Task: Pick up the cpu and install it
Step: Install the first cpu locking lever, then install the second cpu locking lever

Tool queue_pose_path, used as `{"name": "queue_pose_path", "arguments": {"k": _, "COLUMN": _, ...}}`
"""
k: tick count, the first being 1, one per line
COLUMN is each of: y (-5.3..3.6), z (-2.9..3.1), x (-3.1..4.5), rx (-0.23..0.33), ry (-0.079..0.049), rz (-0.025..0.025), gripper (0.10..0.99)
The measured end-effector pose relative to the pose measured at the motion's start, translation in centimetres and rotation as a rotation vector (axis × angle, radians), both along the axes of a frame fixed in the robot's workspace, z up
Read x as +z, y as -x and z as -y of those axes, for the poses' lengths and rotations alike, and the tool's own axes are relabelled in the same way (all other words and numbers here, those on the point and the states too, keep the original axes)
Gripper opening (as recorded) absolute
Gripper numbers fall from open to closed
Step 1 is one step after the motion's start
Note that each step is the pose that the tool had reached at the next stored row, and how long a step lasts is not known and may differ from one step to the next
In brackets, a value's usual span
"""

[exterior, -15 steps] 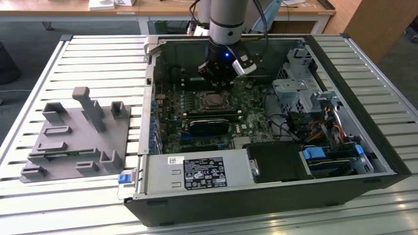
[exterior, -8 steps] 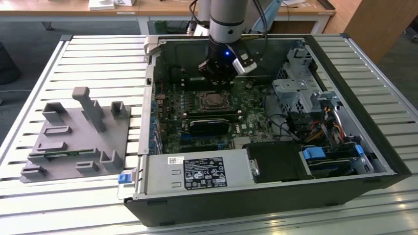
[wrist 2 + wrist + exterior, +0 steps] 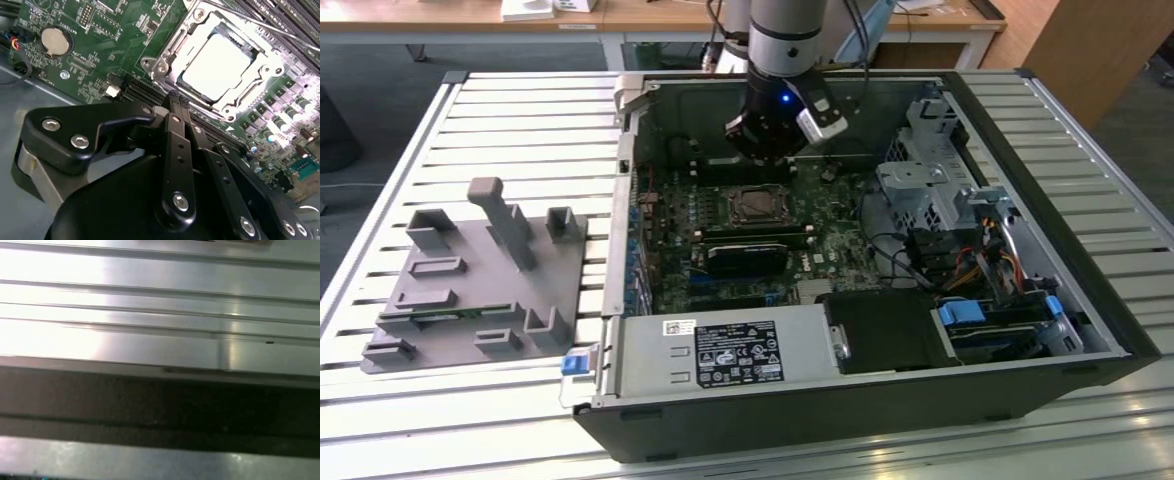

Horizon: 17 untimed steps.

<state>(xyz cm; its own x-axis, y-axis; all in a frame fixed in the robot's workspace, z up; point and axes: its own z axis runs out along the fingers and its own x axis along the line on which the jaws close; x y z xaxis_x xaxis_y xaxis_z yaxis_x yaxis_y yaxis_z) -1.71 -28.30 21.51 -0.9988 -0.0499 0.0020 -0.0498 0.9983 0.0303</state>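
Already the cpu [image 3: 216, 65] sits in its socket [image 3: 165, 62], the closed, empty claw [image 3: 176, 100] just beside.

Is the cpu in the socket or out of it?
In: the cpu lies flat inside the socket frame, with the gripper apart from it.

A slatted table of pale aluminium profiles [image 3: 494, 130] carries everything. Directly on it, at about nine o'clock in the exterior view, lies a flat grey plastic fixture plate with upright posts and blocks [image 3: 474, 285]. From the centre toward three o'clock lies an open black desktop computer case on its side [image 3: 854, 400].
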Motion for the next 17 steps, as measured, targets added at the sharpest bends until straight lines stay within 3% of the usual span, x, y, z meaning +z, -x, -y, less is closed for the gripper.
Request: {"name": "queue_pose_path", "arguments": {"k": 17, "y": -0.02, "z": 0.63, "x": -0.04, "rx": 0.000, "ry": 0.000, "rz": 0.0000, "gripper": 0.106}}
